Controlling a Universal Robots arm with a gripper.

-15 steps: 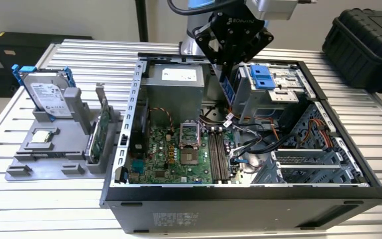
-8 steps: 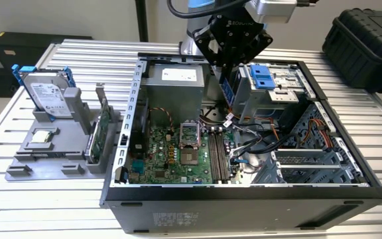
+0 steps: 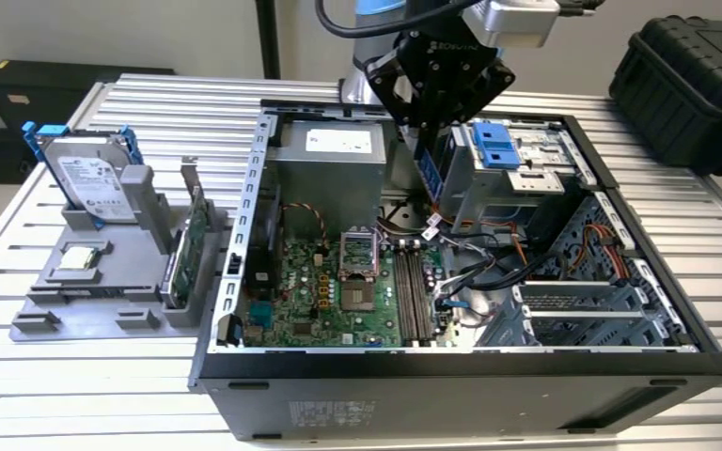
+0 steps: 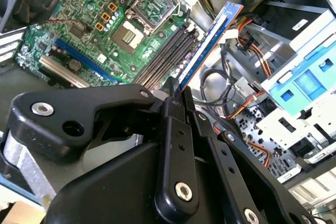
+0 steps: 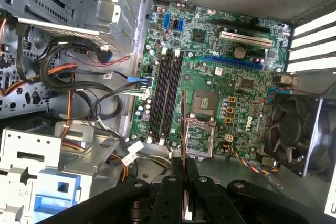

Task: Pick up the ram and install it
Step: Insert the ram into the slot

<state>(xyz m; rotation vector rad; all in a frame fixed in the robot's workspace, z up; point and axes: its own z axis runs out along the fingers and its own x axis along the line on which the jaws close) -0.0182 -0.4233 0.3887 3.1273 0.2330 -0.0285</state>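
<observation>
The ram (image 3: 431, 178), a thin bluish stick, hangs upright inside the open computer case (image 3: 248, 235), with my gripper (image 3: 427, 141) shut on its upper end. It is above the motherboard (image 3: 305, 291), over the far end of the dark memory slots (image 3: 414, 291). In the second wrist view the ram (image 4: 210, 40) reaches out from my gripper (image 4: 178, 90) up and to the right, beside the slots (image 4: 168, 51). The first wrist view has the ram (image 5: 184, 124) edge-on, between the slots (image 5: 165, 98) and the processor socket (image 5: 203, 103), held by my gripper (image 5: 182, 158).
A grey stand (image 3: 48, 315) at the exterior view's left holds a hard drive (image 3: 86, 174), a silver processor chip (image 3: 79, 260) and a green card (image 3: 185, 254). Near the ram inside the case are the power supply (image 3: 330, 160), a blue drive caddy (image 3: 493, 141) and loose cables (image 5: 79, 82).
</observation>
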